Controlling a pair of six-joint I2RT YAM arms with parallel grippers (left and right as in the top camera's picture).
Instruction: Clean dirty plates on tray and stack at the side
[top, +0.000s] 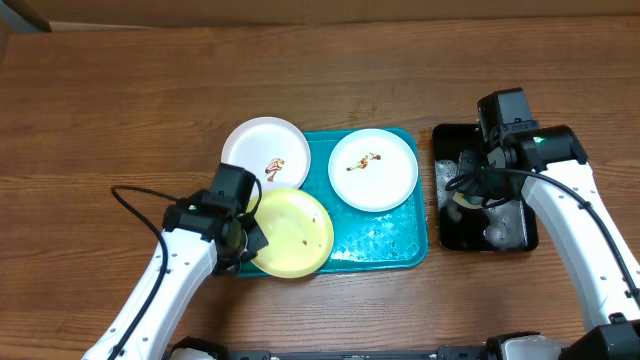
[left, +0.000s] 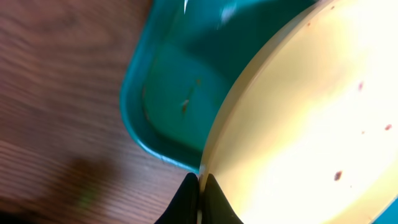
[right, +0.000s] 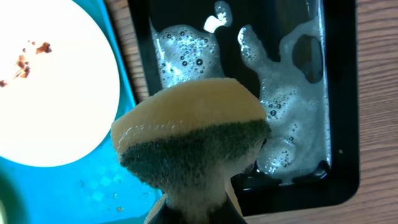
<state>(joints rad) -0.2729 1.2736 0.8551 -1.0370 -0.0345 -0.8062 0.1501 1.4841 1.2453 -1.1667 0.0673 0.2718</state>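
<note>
While my left gripper (left: 199, 186) pinches the rim of the pale yellow-green plate (left: 311, 112) at a corner of the turquoise tray (left: 155, 106), my right gripper (right: 196, 214) clamps a soapy sponge (right: 193, 143) above the black tray (right: 339, 93). One white plate (top: 373, 168) lies in the turquoise tray; another white plate (top: 262, 150) overlaps its left rim.

Turquoise tray (top: 380, 240), white plates (top: 373, 185) smeared brown, yellow plate (top: 295, 235) specked, maybe reddish; sponge (right: 193, 130) yellow over green
</note>
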